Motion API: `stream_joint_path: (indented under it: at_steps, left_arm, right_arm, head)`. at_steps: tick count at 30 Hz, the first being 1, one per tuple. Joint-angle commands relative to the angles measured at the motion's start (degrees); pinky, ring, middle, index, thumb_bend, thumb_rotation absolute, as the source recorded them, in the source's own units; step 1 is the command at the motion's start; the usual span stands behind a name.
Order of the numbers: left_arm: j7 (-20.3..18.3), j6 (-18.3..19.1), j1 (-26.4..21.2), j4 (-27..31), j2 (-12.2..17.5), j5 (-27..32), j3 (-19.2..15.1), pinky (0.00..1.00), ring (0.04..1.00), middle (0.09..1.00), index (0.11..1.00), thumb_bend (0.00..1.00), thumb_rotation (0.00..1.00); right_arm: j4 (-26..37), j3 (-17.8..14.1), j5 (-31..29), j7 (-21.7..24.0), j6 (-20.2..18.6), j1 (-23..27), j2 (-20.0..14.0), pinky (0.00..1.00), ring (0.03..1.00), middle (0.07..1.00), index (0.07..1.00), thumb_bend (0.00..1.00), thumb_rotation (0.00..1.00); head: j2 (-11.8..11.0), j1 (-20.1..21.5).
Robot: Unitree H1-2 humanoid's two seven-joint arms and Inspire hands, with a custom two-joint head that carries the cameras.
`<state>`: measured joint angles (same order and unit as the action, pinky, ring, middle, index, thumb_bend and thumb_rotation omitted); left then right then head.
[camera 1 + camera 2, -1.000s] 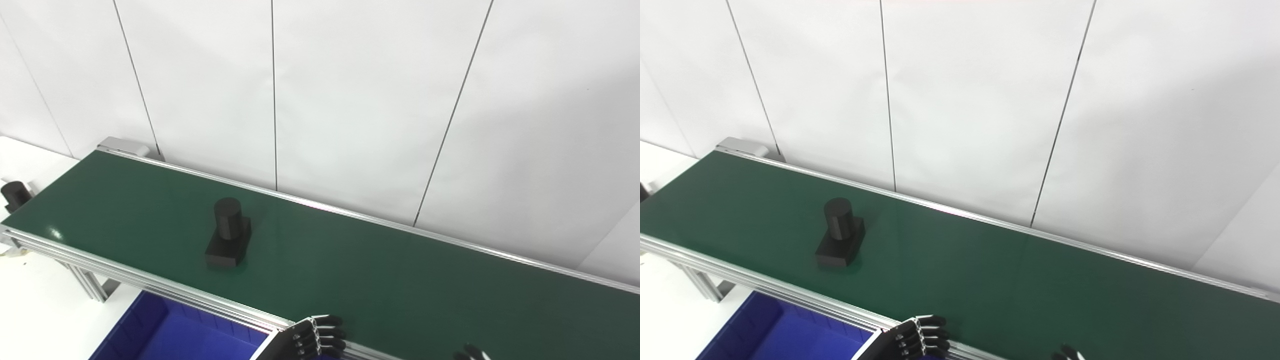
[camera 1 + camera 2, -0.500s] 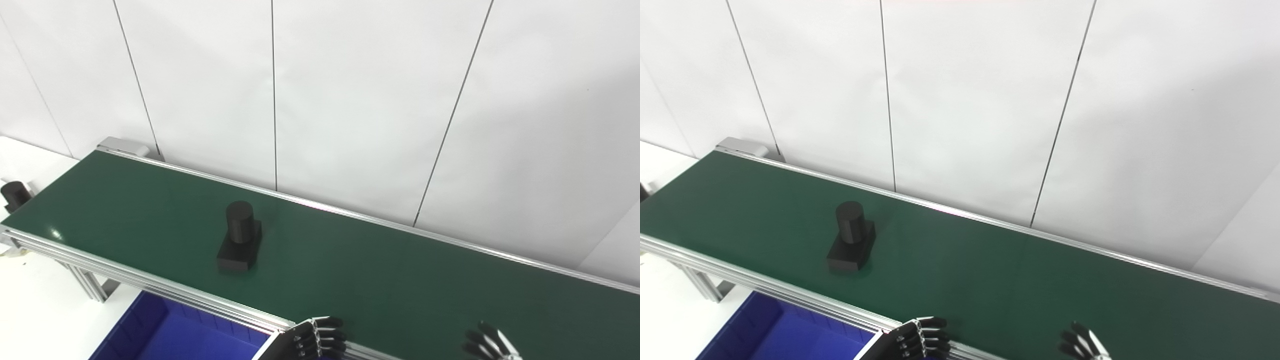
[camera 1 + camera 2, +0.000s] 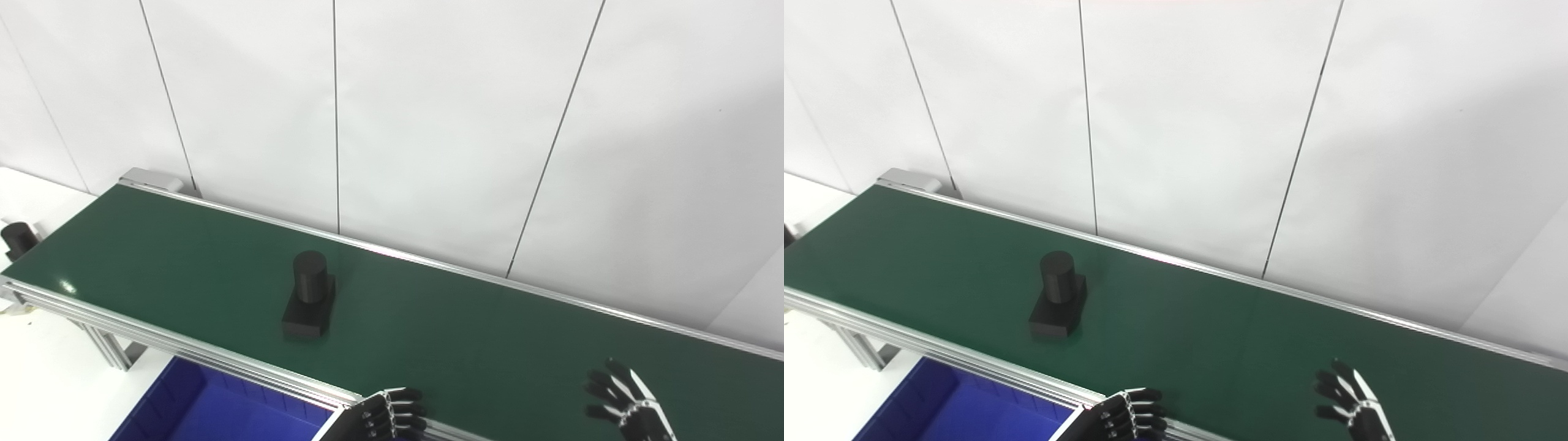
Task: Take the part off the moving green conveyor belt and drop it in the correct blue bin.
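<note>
Part (image 3: 309, 296) mid-belt (image 3: 490, 343) looks rigid, stubby; grasp its upright cylinder. Right hand (image 3: 625, 404) splayed, empty; left hand (image 3: 386, 416) curled, empty.

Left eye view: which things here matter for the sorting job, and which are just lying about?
Part of the job:
- black part, upright on the green conveyor belt
- blue bin below the belt's near rail
- right hand, fingers spread
- left hand at the near rail

Just lying about:
- second black part off the belt's far left end

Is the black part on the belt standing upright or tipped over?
Upright. The black part sits flat on its base on the green belt, its cylinder pointing up.
</note>
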<state>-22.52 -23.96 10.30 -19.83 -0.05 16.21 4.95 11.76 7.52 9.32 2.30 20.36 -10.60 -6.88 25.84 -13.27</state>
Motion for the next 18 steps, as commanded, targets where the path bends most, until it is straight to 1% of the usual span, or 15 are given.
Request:
stream_joint_path:
  at_steps: [1, 3, 6, 10, 12, 13, 16, 17, 18]
  left_arm:
    - [-0.35, -2.18, -1.67, 0.55, -0.32, 0.07, -0.22, 0.66, 0.688, 0.715, 0.753, 0.87, 0.42]
    - [-0.35, -2.18, -1.7, 0.52, -0.37, 0.08, -0.26, 0.67, 0.689, 0.714, 0.753, 0.87, 0.41]
    - [-0.62, -2.32, -1.76, 0.28, -0.37, 0.3, -0.35, 0.67, 0.687, 0.714, 0.753, 0.86, 0.4]
    - [-0.93, -2.66, -2.0, -0.19, -0.49, 0.19, -0.56, 0.67, 0.688, 0.714, 0.756, 0.85, 0.4]
    - [-0.94, -2.75, -2.07, -0.29, -0.6, 0.05, -0.62, 0.67, 0.686, 0.712, 0.755, 0.84, 0.4]
    - [-0.96, -2.81, -2.06, -0.25, -0.66, -0.14, -0.66, 0.67, 0.685, 0.711, 0.754, 0.84, 0.4]
    - [-1.19, -2.89, -2.11, -0.23, -0.74, -0.45, -0.77, 0.67, 0.686, 0.711, 0.754, 0.84, 0.4]
    - [-1.23, -2.88, -2.1, -0.23, -0.74, -0.48, -0.8, 0.67, 0.686, 0.709, 0.755, 0.85, 0.4]
    - [-1.25, -2.88, -2.11, -0.2, -0.75, -0.5, -0.8, 0.67, 0.686, 0.708, 0.755, 0.85, 0.41]
  right_arm:
    - [0.29, -0.52, -0.81, 0.43, 0.25, 2.28, -0.14, 0.64, 0.76, 0.814, 0.877, 0.69, 0.84]
    - [-0.55, -0.8, -0.77, 0.42, 0.14, 3.59, -0.16, 0.63, 0.755, 0.813, 0.877, 0.68, 0.84]
    - [-1.36, -1.22, -0.26, 0.5, -0.48, 5.7, -0.24, 0.61, 0.75, 0.808, 0.878, 0.63, 0.81]
    - [-1.56, -1.67, 0.45, 0.78, -1.93, 8.43, -0.28, 0.61, 0.752, 0.801, 0.874, 0.6, 0.78]
    - [-1.52, -1.77, 0.62, 1.09, -3.21, 10.1, -0.31, 0.6, 0.746, 0.799, 0.875, 0.57, 0.76]
    - [-1.51, -1.73, 0.55, 1.36, -3.68, 11.0, -0.35, 0.6, 0.746, 0.8, 0.874, 0.53, 0.72]
    - [-1.06, -1.61, 1.08, 1.93, -6.11, 13.05, -0.31, 0.61, 0.753, 0.802, 0.873, 0.51, 0.69]
    - [-0.93, -1.57, 1.32, 2.01, -6.7, 13.43, -0.27, 0.61, 0.753, 0.8, 0.87, 0.51, 0.66]
    - [-0.82, -1.5, 1.37, 2.28, -7.41, 14.04, -0.31, 0.61, 0.752, 0.799, 0.869, 0.51, 0.65]
  head:
    - [0.02, -0.06]
    - [0.02, -0.06]
    - [0.02, -0.06]
    - [0.11, 0.09]
    - [0.15, 0.08]
    - [0.15, 0.08]
    - [0.26, 0.09]
    - [0.26, 0.09]
    - [0.59, 0.4]
